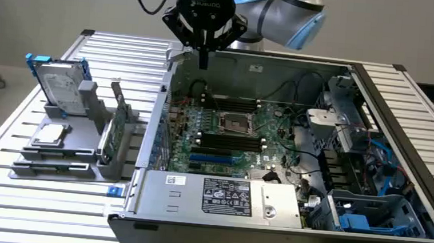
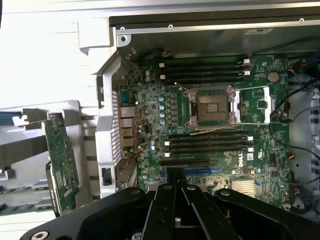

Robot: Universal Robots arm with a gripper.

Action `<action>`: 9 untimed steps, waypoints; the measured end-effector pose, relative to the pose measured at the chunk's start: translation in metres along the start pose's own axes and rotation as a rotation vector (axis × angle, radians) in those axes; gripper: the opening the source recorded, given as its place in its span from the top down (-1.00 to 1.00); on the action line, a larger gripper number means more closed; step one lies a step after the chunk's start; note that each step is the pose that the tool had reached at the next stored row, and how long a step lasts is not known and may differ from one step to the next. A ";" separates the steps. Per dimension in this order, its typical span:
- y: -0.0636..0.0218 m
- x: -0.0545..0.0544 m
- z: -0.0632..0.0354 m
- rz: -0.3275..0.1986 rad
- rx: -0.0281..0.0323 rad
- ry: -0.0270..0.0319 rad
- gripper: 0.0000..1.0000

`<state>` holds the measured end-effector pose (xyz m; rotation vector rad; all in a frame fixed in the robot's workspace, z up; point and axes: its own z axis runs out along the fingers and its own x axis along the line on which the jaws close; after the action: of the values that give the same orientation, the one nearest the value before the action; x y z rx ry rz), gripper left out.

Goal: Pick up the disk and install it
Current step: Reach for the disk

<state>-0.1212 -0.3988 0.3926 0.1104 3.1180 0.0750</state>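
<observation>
Gripper [image 1: 203, 62] hovers over the open computer case [image 1: 297, 67], fingers pinched shut on nothing. The disk [image 1: 57, 84] stands in its rack [image 1: 86, 125] at the exterior view's left, well apart. Pickup not yet begun, and a grasp there calls for opened fingers.

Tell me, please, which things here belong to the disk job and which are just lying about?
Belong to the job: disk, standing in the grey stand; end effector, shut, above the open computer case.
Just lying about: green circuit card; small silver chip.
</observation>
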 end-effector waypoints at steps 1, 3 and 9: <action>0.0000 0.000 0.0000 0.000 0.0001 0.0000 0.79; 0.0000 0.000 0.0000 0.000 0.0000 0.0000 0.79; -0.0004 0.005 -0.0003 0.000 0.0004 0.0001 0.79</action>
<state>-0.1265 -0.3988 0.3928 0.1103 3.1182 0.0744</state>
